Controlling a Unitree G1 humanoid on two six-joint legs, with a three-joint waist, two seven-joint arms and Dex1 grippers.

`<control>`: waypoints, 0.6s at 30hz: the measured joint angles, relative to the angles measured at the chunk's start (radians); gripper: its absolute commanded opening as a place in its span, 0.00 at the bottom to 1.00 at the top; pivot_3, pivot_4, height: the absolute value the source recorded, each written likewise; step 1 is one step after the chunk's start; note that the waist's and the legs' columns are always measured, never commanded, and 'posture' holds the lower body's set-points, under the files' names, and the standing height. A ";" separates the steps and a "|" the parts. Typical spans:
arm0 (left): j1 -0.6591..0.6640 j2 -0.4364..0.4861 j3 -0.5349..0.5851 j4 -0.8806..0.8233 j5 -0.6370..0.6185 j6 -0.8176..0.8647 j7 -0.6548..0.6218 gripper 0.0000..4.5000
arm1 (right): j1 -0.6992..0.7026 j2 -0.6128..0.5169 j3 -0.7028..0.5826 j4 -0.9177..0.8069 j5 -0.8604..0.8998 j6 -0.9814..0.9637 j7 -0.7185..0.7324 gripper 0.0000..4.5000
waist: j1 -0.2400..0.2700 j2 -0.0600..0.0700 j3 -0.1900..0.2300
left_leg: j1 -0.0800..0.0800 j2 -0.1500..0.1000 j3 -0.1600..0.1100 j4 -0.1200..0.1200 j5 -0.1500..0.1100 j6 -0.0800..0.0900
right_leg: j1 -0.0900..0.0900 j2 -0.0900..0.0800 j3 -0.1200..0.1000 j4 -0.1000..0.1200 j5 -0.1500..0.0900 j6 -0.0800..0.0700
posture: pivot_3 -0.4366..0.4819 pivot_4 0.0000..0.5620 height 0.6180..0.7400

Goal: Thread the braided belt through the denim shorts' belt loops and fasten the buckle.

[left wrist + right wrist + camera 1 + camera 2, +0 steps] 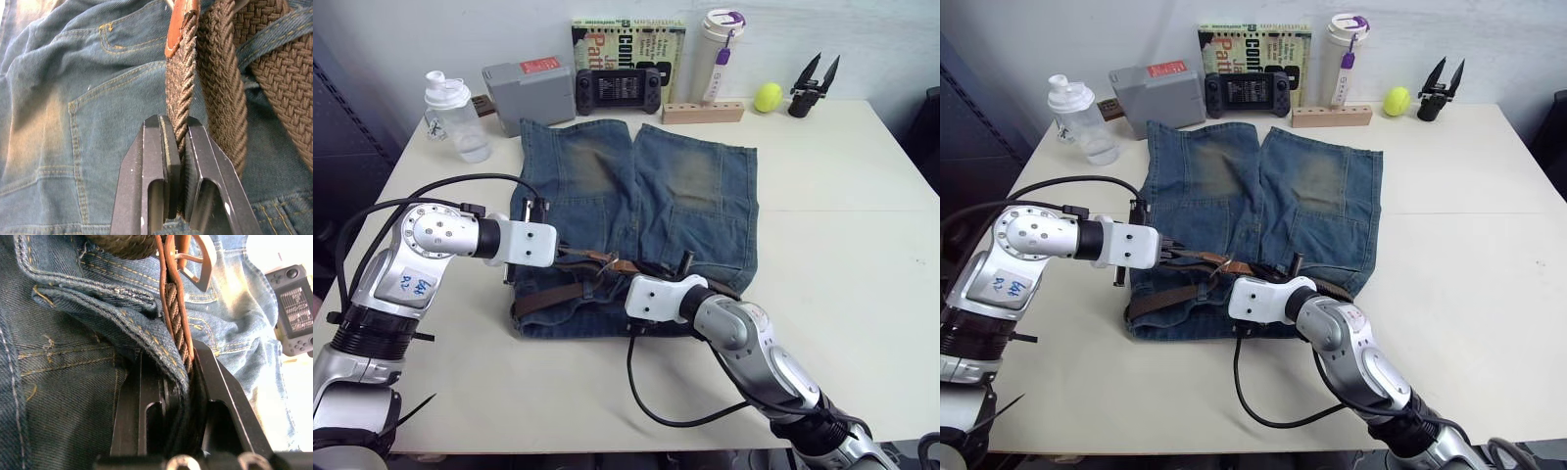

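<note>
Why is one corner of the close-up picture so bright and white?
In the right wrist view, the tabletop is washed out by glare beside the game console, while the denim shorts stay dim only at the left. In the left wrist view, the braided belt looks sharp.

The left gripper (pixel 180 147) pinches the braided belt (pixel 182 83) between its two black fingers (pixel 154 166). The belt has a tan leather tip (pixel 180 24). It lies on the denim shorts (pixel 83 98).

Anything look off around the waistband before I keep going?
Yes. The right gripper pinches a fold of the denim shorts together with the braided belt, bunching the waistband. The left gripper holds belt only.
</note>
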 measured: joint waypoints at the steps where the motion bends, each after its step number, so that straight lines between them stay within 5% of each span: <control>1: -0.009 -0.001 -0.005 0.011 0.003 -0.012 -0.001 0.00 | -0.001 0.000 0.000 0.003 0.000 -0.003 0.000 0.01 | 0.000 0.000 0.000 | 0.000 0.000 0.000 0.000 0.000 0.000 | 0.000 0.000 0.000 0.000 0.000 0.000 | 0.48 0.27 0.92; 18: -0.016 -0.061 -0.031 0.052 0.020 -0.051 0.001 0.00 | -0.001 0.002 -0.017 0.024 -0.007 -0.022 0.005 0.01 | 0.000 0.000 0.000 | 0.000 0.000 0.000 0.001 0.000 0.000 | 0.000 0.000 0.000 0.001 0.000 0.000 | 0.48 0.27 0.92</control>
